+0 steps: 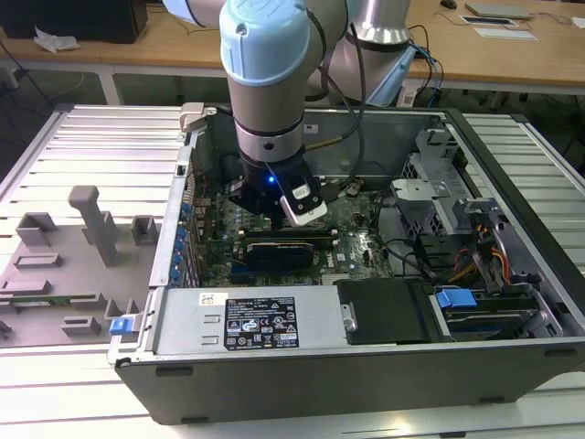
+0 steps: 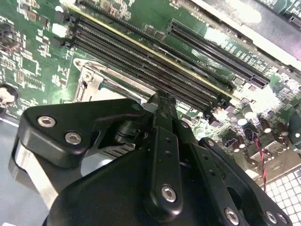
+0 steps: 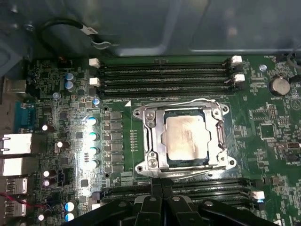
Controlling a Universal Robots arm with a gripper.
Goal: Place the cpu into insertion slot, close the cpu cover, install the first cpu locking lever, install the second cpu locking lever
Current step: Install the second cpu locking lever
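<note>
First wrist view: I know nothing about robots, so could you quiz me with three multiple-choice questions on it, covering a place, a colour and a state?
1. Where is the cpu?
A) in the socket
B) on the case floor
C) on a memory slot

2. What colour is the board?
A) blue
B) green
C) red

3. How does the cover lie?
A) standing upright
B) lifted away
C) down flat around the cpu

Answers:
1 A, its grey top sits in the socket's middle.
2 B, the board is green all around the socket.
3 C, the silver frame lies flat and rings the chip.
</note>
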